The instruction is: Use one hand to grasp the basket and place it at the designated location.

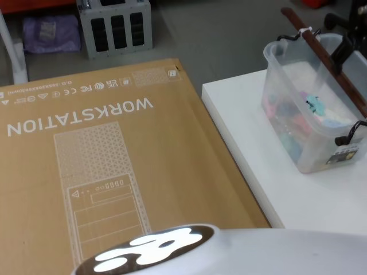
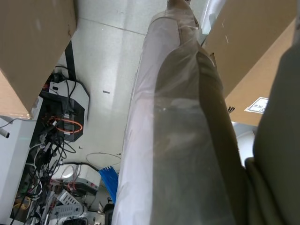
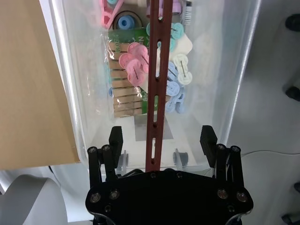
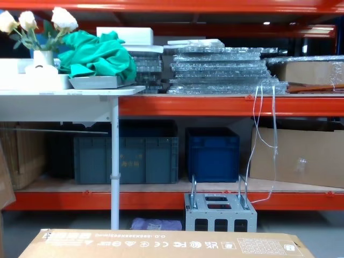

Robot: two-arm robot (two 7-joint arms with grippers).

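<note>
The basket (image 1: pixel 309 114) is a translucent whitish tub standing on the white table (image 1: pixel 246 132) at the right, holding pastel clothes pegs and a packet. Its reddish-brown slotted handle (image 1: pixel 327 57) stands raised over the tub on black pivots. In the right wrist view, my right gripper (image 3: pixel 161 133) hangs open just above the basket (image 3: pixel 70 93). The handle (image 3: pixel 154 70) runs between its two black fingers (image 3: pixel 116 136), and neither finger touches the bar. A black finger of that gripper (image 1: pixel 344 50) also shows beside the handle in the head view.
A large cardboard box (image 1: pixel 103 160) printed WORKSTATION lies left of the table, close to its edge. A grey metal crate (image 1: pixel 114 26) stands on the floor behind it. Shelving with blue crates (image 4: pixel 212 153) lies farther off. The left wrist view shows plastic-wrapped material (image 2: pixel 178 140) and cardboard.
</note>
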